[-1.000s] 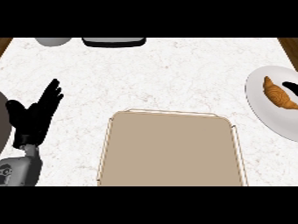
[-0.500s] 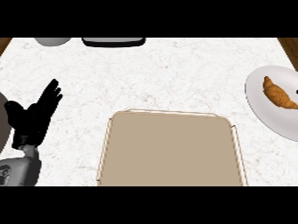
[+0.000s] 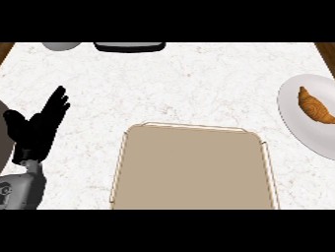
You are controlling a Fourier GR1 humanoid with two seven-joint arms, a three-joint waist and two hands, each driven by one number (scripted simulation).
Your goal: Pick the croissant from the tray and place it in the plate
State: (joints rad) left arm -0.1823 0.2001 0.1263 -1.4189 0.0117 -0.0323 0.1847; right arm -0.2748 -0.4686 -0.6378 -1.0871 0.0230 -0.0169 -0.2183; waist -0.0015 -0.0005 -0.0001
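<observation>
- From my screen, the croissant [image 3: 316,105] lay on the white plate [image 3: 315,141] at the counter's [image 3: 185,83] right side, well inside the rim and well apart from the tray [image 3: 192,172]. I judged the placing done.
- The right hand did not show anywhere, so I could not tell whether its fingers were spread or curled, or how near the plate it hung. That was my main worry: an unseen hand crossing over the plate could clip the croissant or nudge the plate.
- The plate ran off the right edge of my view, and I could not see how much counter lay beyond it. A sideways knock there might push it toward the edge.
- The croissant lay on a smooth plate, and I guessed a light brush could slide or roll it toward the rim.
- The left hand [image 3: 38,125] rested open, fingers straight and pointing up, holding nothing, near the left side. It was well apart from the tray and plate, so I saw little risk from it unless it swung across.
</observation>
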